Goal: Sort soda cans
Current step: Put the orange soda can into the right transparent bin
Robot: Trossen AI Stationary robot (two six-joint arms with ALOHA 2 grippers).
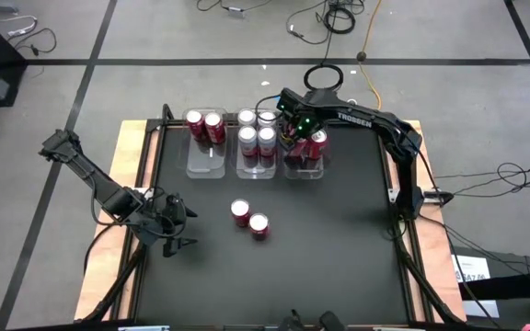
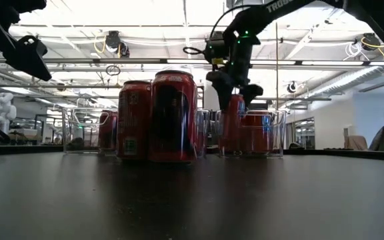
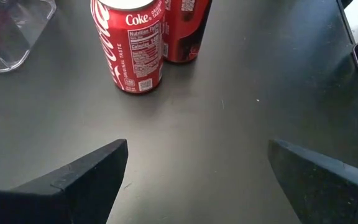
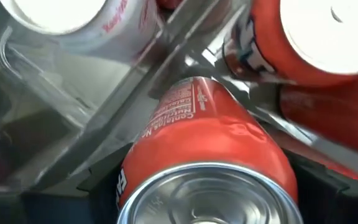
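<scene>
Three clear bins stand in a row at the table's far side. The left bin [image 1: 206, 158] holds two red cans [image 1: 204, 125], and the middle bin [image 1: 257, 167] several silver cans [image 1: 257, 130]. My right gripper [image 1: 304, 131] is over the right bin [image 1: 304, 171], shut on a red can [image 1: 317, 143], with other red cans [image 4: 316, 37] beside it. Two more red cans [image 1: 249, 219] stand on their bases mid-table. My left gripper [image 1: 180, 234] is open, near and left of them, and they show ahead of its fingers [image 3: 132, 46]. My right gripper pinches the red can's upper body [image 4: 210, 137], just below its silver top [image 4: 210, 196], between the two fingers [image 2: 220, 83], coming from above and pointing down. The can [image 2: 231, 127] is upright inside the right bin; whether its base rests on the bin floor cannot be seen.
The clear bin walls [image 4: 166, 56] stand close around the held can. The black tabletop [image 1: 339, 239] is bare on the right and near sides. Wooden borders [image 1: 129, 147] edge the table. Cables lie on the floor beyond the far edge.
</scene>
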